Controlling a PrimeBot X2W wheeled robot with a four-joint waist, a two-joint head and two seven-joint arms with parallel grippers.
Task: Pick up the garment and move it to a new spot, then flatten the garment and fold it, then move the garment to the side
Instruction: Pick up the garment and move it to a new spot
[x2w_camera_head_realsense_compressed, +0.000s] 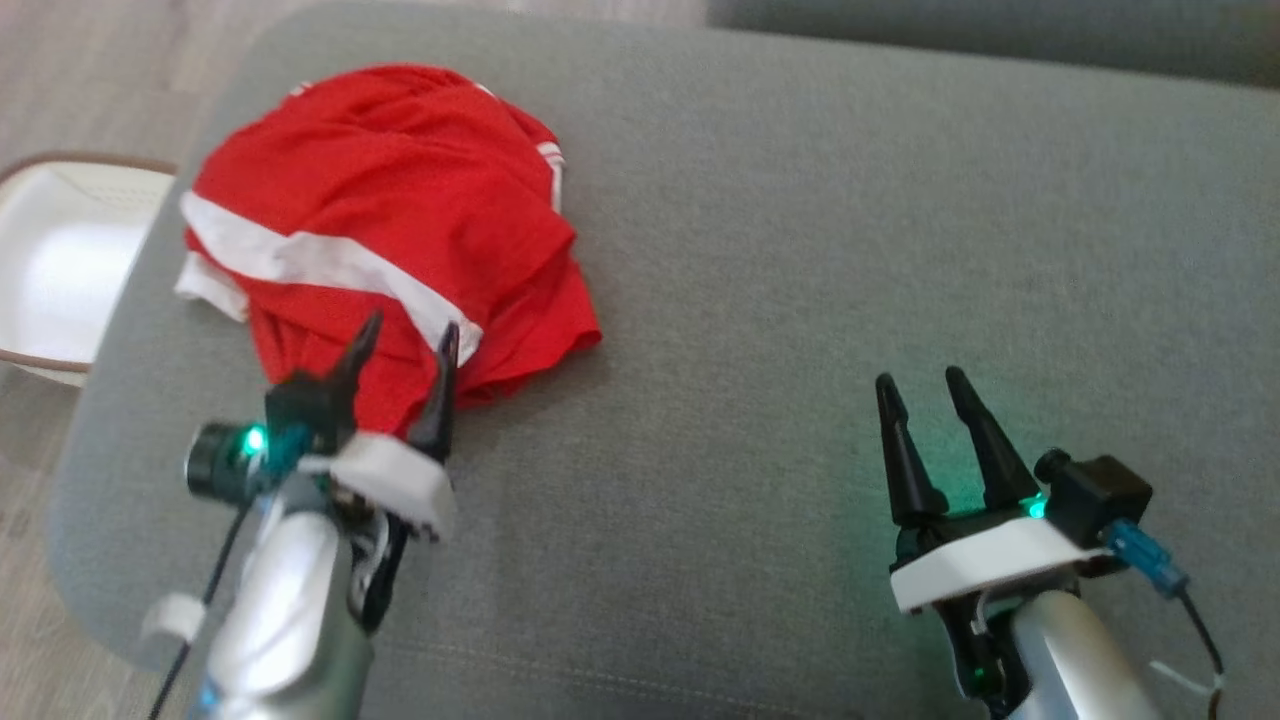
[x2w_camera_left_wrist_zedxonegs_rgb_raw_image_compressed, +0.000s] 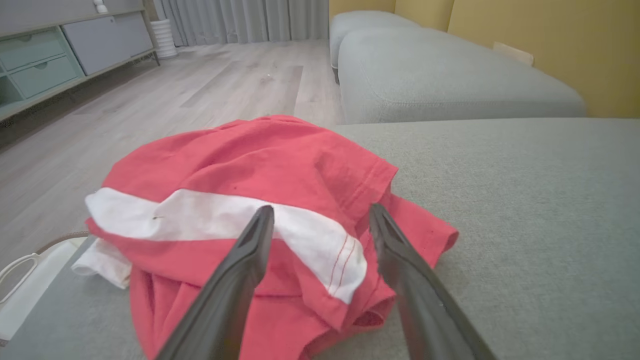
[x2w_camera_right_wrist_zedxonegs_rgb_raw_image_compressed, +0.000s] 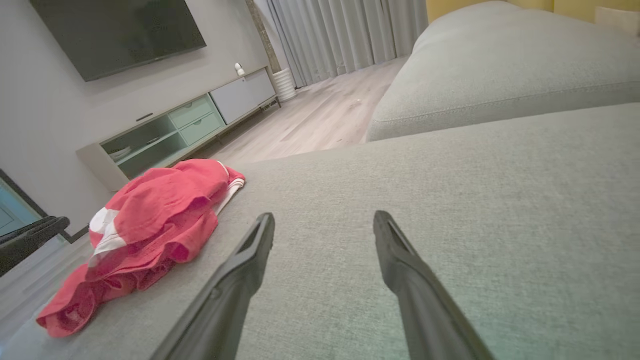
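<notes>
Red cloth: 1 crumpled heap, the garment (x2w_camera_head_realsense_compressed: 400, 200), with 1 broad white band showing across it. Whether the heap is one piece or more cannot be told.
Grippers: 2, the left gripper (x2w_camera_head_realsense_compressed: 412, 325) and the right gripper (x2w_camera_head_realsense_compressed: 919, 378). Each has 2 dark fingers, 4 in all.
Grey cushions: 3, the near cushion (x2w_camera_left_wrist_zedxonegs_rgb_raw_image_compressed: 525, 210) under the heap, the middle cushion (x2w_camera_left_wrist_zedxonegs_rgb_raw_image_compressed: 450, 85) and the far cushion (x2w_camera_left_wrist_zedxonegs_rgb_raw_image_compressed: 370, 22).
White tub (x2w_camera_head_realsense_compressed: 60, 250): 1.
Wall screen (x2w_camera_right_wrist_zedxonegs_rgb_raw_image_compressed: 115, 35): 1.
Low cabinet (x2w_camera_right_wrist_zedxonegs_rgb_raw_image_compressed: 165, 135): 1.
</notes>
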